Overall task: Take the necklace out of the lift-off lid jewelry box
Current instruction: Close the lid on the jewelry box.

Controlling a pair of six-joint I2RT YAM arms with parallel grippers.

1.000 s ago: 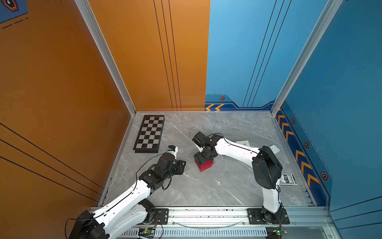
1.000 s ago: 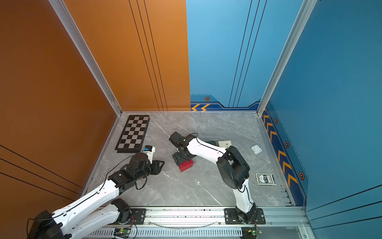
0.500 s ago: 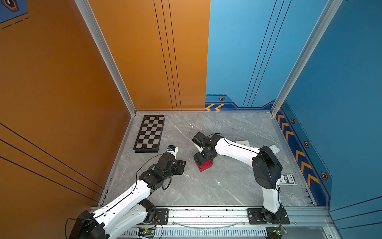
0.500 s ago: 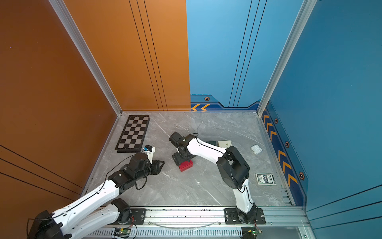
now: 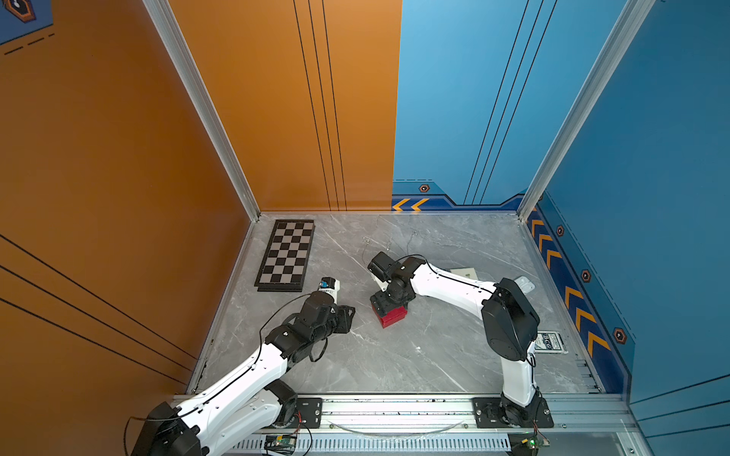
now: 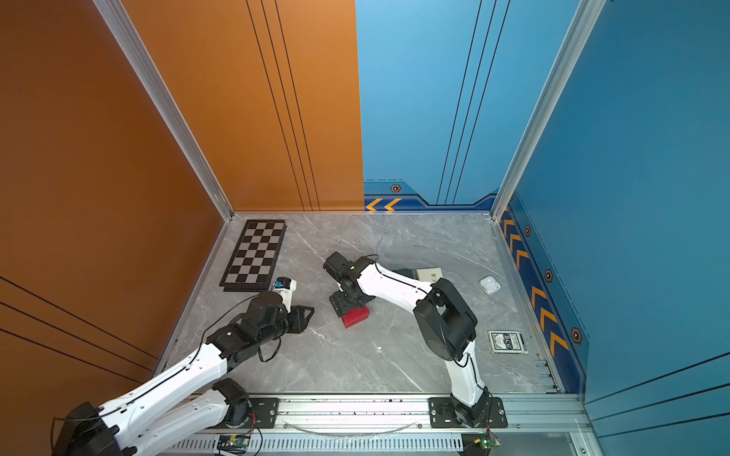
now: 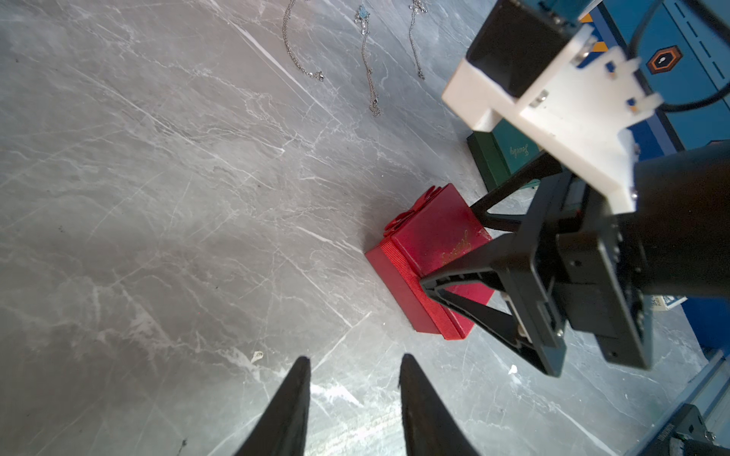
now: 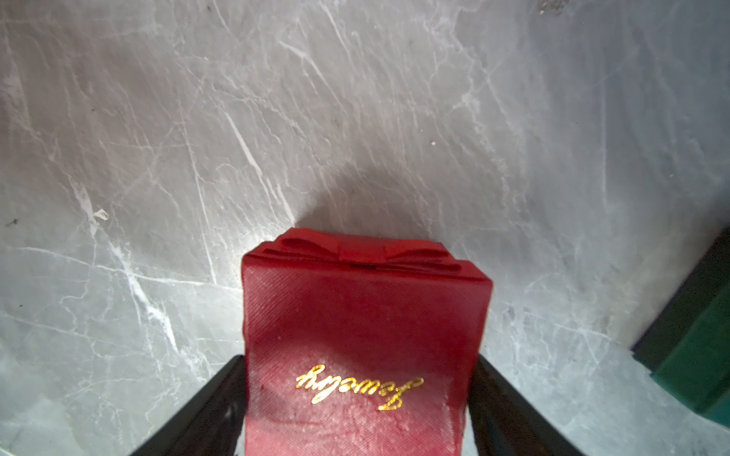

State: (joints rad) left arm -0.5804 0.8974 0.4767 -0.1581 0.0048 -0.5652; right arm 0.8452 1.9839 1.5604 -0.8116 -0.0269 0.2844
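The red lift-off lid jewelry box [image 5: 395,318] [image 6: 357,318] [image 8: 363,308] sits on the grey marble table with its lid on, a bow at one end and gold lettering on top. My right gripper [image 5: 390,306] [image 6: 349,304] [image 8: 357,361] comes down over it, one finger pressed against each long side of the lid [image 7: 430,237]. The necklace is hidden inside the closed box. To the left of the box, my left gripper [image 5: 349,316] [image 6: 310,316] [image 7: 355,358] stands open over bare table, a short gap away from it.
A chessboard [image 5: 288,254] lies at the back left. Several loose chains [image 7: 367,67] lie on the table beyond the box. A dark green box [image 7: 501,158] [image 8: 703,355] sits just right of the red one. A white case [image 6: 490,285] and a card deck [image 6: 507,341] lie at the right.
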